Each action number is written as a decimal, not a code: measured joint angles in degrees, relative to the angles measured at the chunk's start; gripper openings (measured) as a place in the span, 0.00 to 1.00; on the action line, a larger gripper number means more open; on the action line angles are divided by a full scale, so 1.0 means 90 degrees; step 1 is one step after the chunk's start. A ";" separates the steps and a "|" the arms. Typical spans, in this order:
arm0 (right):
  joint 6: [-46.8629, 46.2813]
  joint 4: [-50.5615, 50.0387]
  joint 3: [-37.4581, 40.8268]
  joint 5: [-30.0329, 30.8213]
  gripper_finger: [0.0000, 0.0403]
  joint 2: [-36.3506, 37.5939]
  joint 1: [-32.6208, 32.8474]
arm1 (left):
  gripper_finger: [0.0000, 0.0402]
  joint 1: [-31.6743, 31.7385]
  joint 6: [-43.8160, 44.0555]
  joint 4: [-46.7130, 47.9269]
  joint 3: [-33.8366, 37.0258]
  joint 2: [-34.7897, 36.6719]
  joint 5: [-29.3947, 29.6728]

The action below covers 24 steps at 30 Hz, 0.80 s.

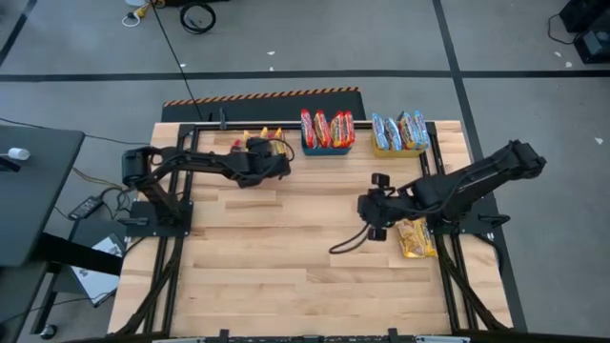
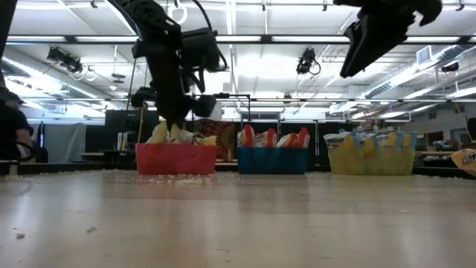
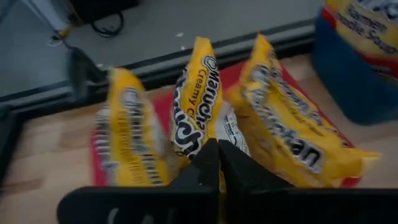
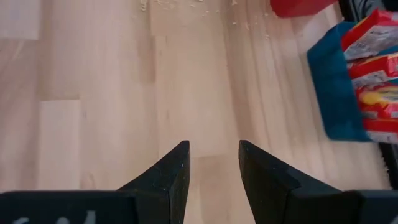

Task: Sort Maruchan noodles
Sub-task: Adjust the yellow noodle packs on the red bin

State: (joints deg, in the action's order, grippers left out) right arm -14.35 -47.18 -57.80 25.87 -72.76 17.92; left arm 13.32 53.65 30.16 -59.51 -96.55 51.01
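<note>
1. The left arm is reaching along the far edge of the table (image 1: 286,276), its left tool (image 3: 217,163) hanging over the red bin (image 2: 176,159) with its fingers closed on a yellow Maruchan packet.
2. 2 other yellow Maruchan packets (image 3: 196,106) are standing upright in that red bin, just below and in front of the left tool's tips.
3. The right arm is stretching from the table's right side toward the middle, holding the right tool (image 4: 212,163) above bare wood with its fingers spread and nothing between them.
4. 1 yellow packet (image 1: 416,238) is lying flat on the table near the right arm's base, just beside the arm.
5. The blue bin (image 1: 327,146) at the far edge is holding red packets (image 1: 327,127) on edge, and the yellow bin (image 2: 370,158) to its right is holding pale blue packets (image 1: 400,130).
6. In the low view, a person (image 2: 13,126) is sitting at the left, well behind the table.
</note>
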 joint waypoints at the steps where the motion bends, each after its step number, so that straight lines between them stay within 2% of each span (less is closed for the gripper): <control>1: -0.0116 -0.0046 0.0000 0.0000 0.35 0.0030 0.0088 | 0.01 -0.0031 0.0116 0.0169 0.0002 0.0073 0.0092; 8: -0.0828 -0.0315 0.0000 -0.0002 0.35 0.0086 0.0582 | 0.01 -0.0216 0.1394 0.1675 0.0007 0.0241 0.0298; 10: -0.1146 -0.0541 0.0000 -0.0001 0.35 0.0086 0.0675 | 0.01 -0.0330 0.1665 0.1830 0.0005 0.0220 0.0301; 14: -0.2309 -0.1275 0.0000 0.0036 0.35 0.0086 0.0774 | 0.01 -0.0571 0.1849 0.1892 0.0005 0.0194 0.0205; 17: -0.3545 -0.1895 0.0056 -0.0048 0.36 0.0086 0.0780 | 0.02 -0.0612 0.1824 0.2018 0.0005 0.0192 -0.0190; 20: -0.4618 -0.2171 0.0370 -0.0528 0.37 0.0088 0.0776 | 0.02 -0.0611 0.1823 0.1968 0.0158 0.0194 -0.0427; 24: -0.6082 -0.2061 0.1054 -0.1834 0.40 0.0086 0.0776 | 0.04 -0.0631 0.1849 0.1901 0.0439 0.0207 -0.0557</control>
State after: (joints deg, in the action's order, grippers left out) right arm -69.09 -65.73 -48.32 9.36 -71.99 24.91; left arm 7.64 70.30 47.28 -55.55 -94.70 46.00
